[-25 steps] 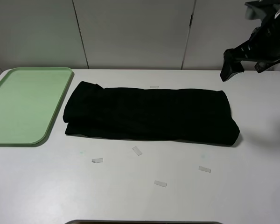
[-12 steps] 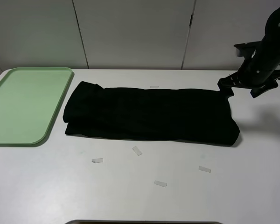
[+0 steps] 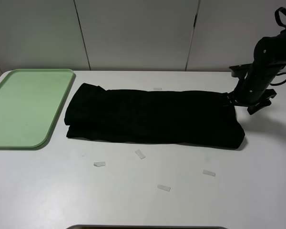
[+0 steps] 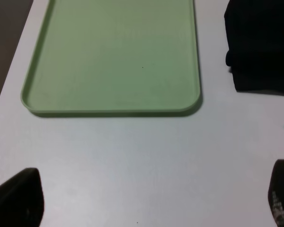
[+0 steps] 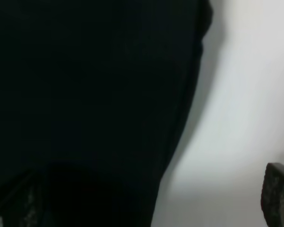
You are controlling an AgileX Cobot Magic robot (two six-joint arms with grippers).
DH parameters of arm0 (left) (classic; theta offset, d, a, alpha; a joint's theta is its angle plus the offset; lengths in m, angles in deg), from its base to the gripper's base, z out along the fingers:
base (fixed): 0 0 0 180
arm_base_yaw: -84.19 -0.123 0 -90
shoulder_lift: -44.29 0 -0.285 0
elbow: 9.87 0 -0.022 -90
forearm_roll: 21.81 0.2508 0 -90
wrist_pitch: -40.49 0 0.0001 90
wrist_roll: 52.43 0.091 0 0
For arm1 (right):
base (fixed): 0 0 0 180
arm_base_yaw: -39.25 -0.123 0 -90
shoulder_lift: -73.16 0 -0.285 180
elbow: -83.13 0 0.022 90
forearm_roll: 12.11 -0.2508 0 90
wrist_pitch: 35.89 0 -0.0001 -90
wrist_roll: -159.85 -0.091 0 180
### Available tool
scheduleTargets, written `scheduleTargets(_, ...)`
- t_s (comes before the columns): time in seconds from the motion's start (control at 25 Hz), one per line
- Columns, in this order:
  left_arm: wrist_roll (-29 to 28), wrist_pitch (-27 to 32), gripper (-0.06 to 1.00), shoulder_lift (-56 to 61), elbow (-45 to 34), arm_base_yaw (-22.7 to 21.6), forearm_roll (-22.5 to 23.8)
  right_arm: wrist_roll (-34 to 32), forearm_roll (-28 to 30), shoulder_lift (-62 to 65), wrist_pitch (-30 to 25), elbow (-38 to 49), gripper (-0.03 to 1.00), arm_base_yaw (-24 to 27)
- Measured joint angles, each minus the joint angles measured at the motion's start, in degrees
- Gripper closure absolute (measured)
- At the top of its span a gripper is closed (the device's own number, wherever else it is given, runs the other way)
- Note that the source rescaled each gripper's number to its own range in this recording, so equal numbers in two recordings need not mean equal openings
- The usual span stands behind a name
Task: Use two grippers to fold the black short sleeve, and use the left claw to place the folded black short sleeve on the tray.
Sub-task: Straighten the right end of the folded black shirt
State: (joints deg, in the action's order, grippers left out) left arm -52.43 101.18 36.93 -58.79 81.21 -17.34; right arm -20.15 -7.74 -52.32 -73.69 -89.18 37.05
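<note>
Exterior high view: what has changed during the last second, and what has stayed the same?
The right gripper has come down from high at the back right to the right end of the black short sleeve, near its far corner. Its jaws stand open; it has not closed on the cloth. The garment, the tray and the tape scraps have not moved.

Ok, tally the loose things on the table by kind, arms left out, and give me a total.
Black short sleeve: 1
Tray: 1
Small pale slips: 5
Total: 7
</note>
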Motion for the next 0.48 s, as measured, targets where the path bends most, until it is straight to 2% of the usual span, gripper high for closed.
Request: scheduleTargets(0.48, 0.0, 0.0, 0.0, 0.0, 0.0, 0.0, 0.0, 0.0, -0.3, -3.0, 1.5, -0.6, -0.03, 0.0)
